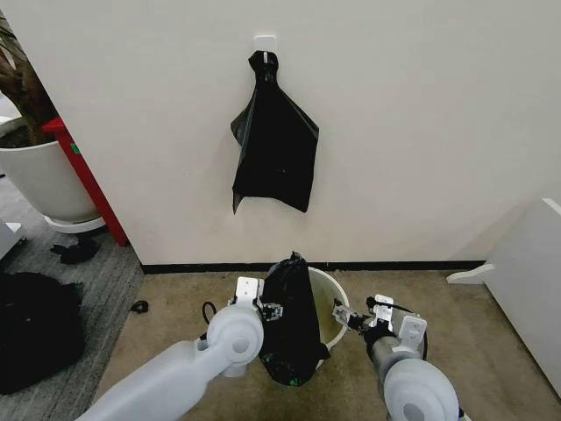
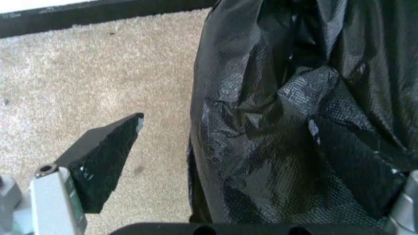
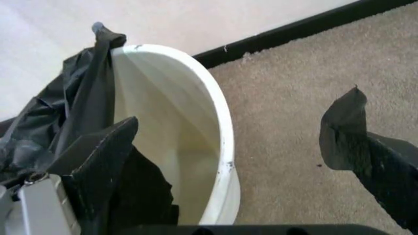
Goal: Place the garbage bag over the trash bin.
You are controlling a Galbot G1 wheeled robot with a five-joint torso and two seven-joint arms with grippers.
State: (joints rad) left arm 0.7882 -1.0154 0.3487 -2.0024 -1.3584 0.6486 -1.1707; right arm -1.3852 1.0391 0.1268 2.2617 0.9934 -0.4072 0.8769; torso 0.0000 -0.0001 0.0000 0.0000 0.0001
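— On the carpet by the wall, where's the trash bin [image 1: 335, 309]?

— At 6 o'clock in the head view, upright, with the garbage bag [image 1: 292, 326] draped over its 9 o'clock side.

— The left gripper [image 2: 261, 147]?

— Spread wide, one finger pressed against bag plastic, the other apart.

— And the right gripper [image 3: 225, 142]?

— Parted, straddling the bin's rim at 3 o'clock.

— Any writing?

— None legible. Another black bag [image 1: 275, 143] hangs on the wall hook [image 1: 265, 42] at 12 o'clock.
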